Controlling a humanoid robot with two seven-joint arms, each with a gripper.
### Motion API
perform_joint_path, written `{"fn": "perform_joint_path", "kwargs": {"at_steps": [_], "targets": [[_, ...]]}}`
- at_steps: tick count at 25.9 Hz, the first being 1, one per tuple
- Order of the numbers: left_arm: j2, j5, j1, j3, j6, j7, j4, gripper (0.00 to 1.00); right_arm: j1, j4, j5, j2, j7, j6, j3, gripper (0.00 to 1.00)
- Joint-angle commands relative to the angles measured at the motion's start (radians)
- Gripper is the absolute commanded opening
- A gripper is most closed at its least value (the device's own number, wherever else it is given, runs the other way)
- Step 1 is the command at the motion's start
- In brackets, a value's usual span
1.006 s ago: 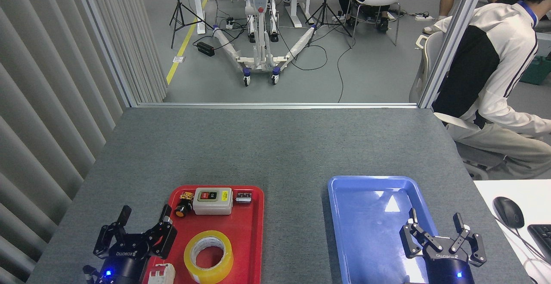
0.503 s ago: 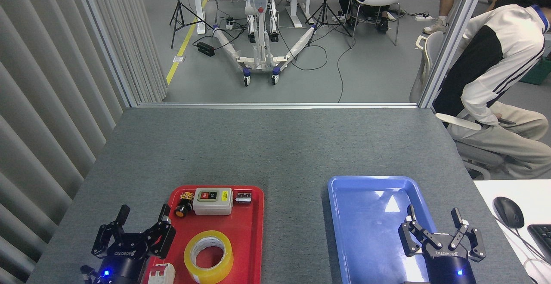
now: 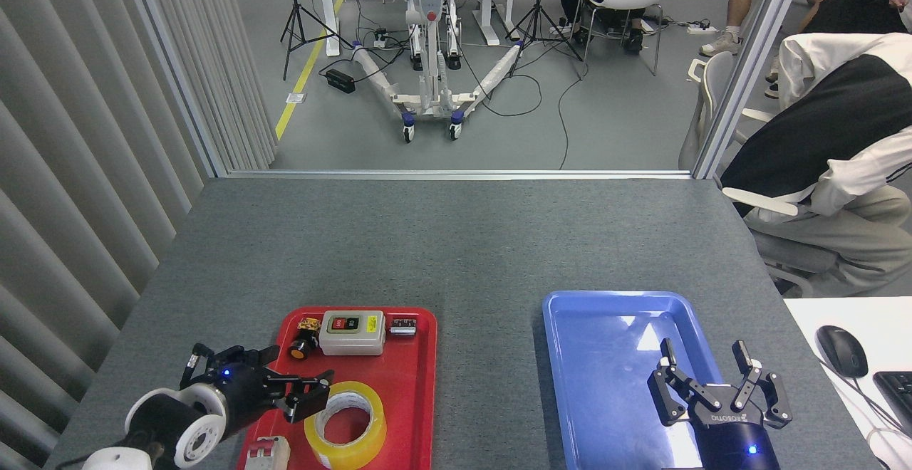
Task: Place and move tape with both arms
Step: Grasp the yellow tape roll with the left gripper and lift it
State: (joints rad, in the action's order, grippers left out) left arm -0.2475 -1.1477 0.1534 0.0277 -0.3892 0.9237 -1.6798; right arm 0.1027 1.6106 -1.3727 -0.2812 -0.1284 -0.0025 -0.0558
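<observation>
A: In the head view, what had changed in the last second?

B: The left tool [image 3: 303,388] had swung sideways toward the tape [image 3: 345,424], its fingers spread, one tip just at the roll's rim. The tape lay flat in the red tray [image 3: 413,413] on the table [image 3: 456,242]. The pickup looked about to start.

A: And the other arm?

B: The right tool [image 3: 719,390] hung spread and empty over the blue tray [image 3: 605,327], shifted slightly left.

A: Any writing?

B: "ROBOTIQ" on the right tool. The labels on the switch box [image 3: 352,332] were too small to read.
</observation>
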Motion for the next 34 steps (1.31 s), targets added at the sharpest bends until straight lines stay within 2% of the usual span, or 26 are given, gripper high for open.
{"fn": "perform_joint_path", "kwargs": {"at_steps": [1,5,12,16,20,21,23,25,29,30,31,34], "targets": [[-0.013,0.002,0.083,0.005,-0.142,0.086,0.091,1.00,-0.001,0.006,0.001,-0.016,0.004,-0.007,-0.001,1.00],[0.016,0.002,0.152,0.028,-0.140,0.147,0.232,1.00,0.002,0.006,0.001,-0.012,0.004,-0.007,0.001,1.00],[0.028,-0.010,0.204,0.044,-0.138,0.330,0.338,1.00,0.011,0.002,0.000,-0.003,0.004,-0.008,-0.004,1.00],[0.040,-0.017,0.218,0.054,-0.135,0.337,0.367,1.00,0.003,0.002,0.001,-0.023,0.006,-0.007,-0.001,1.00],[0.062,-0.055,0.244,0.061,-0.134,0.340,0.423,0.99,0.002,-0.001,-0.005,-0.019,0.006,-0.001,-0.002,1.00],[0.067,-0.056,0.245,0.061,-0.134,0.340,0.428,0.96,0.002,-0.001,-0.005,-0.018,0.006,-0.002,-0.001,1.00],[0.073,-0.056,0.247,0.061,-0.132,0.340,0.431,0.80,0.008,-0.005,-0.005,-0.015,0.004,-0.008,0.002,1.00],[0.073,-0.056,0.247,0.061,-0.117,0.339,0.431,0.77,0.009,-0.005,-0.006,-0.007,0.004,-0.007,0.002,1.00],[0.074,-0.056,0.245,0.061,-0.099,0.340,0.434,0.57,0.008,-0.008,-0.008,-0.015,0.003,-0.007,-0.004,1.00],[0.074,-0.056,0.245,0.063,-0.099,0.342,0.434,0.57,0.008,-0.008,-0.006,-0.018,0.003,-0.005,-0.006,1.00],[0.074,-0.056,0.245,0.067,-0.100,0.343,0.434,0.51,0.006,-0.006,-0.006,-0.018,0.003,-0.004,-0.006,1.00],[0.079,-0.053,0.242,0.072,-0.106,0.362,0.434,0.27,0.005,-0.006,-0.006,-0.012,0.001,-0.004,-0.004,1.00]]}}
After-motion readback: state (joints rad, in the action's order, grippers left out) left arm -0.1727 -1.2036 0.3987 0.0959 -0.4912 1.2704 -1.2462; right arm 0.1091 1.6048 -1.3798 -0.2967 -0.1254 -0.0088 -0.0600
